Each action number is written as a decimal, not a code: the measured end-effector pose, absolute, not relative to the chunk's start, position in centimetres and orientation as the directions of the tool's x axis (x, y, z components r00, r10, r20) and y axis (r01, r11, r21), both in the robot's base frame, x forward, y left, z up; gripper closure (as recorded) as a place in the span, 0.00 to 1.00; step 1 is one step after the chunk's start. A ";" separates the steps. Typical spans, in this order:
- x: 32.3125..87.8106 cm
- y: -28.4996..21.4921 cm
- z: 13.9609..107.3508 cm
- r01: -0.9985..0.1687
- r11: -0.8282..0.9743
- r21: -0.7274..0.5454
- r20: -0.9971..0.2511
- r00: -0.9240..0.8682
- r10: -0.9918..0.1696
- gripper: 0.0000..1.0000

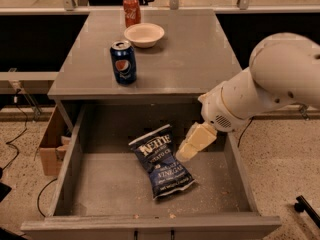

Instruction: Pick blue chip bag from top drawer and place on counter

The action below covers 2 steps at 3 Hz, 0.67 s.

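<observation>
End effector [184,154] inside top drawer [102,186], at right edge of blue chip bag [162,167]; open, contact indiscernible

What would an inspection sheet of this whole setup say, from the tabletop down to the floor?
Surface: counter, grey and flat, carrying three items.
Job's things: blue chip bag lies flat and slanted on the floor of the open top drawer, with crumbs scattered near it.
Clutter: Pepsi can, red soda can and white bowl, all upright on the counter.
Grippers: gripper hangs over the drawer, just right of the bag's upper end; contact cannot be told.
Cables: black cables on the floor at the left.
Surroundings: cardboard box left of the drawer; speckled floor.
</observation>
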<state>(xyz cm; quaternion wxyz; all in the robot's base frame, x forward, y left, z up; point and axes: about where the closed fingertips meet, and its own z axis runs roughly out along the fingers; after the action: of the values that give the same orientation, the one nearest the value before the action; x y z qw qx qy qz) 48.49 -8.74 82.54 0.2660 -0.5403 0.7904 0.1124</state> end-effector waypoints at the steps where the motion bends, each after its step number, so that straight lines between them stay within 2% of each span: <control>1: 49.8 -4.7 78.3 -0.917 0.391 -0.075 -0.548 -0.290 -0.785 0.00; 2: 50.5 -2.2 74.5 -0.922 0.386 -0.041 -0.526 -0.309 -0.792 0.00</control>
<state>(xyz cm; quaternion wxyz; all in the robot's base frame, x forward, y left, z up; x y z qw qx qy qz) 50.53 -2.16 74.47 0.2389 -0.5373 0.7975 0.1352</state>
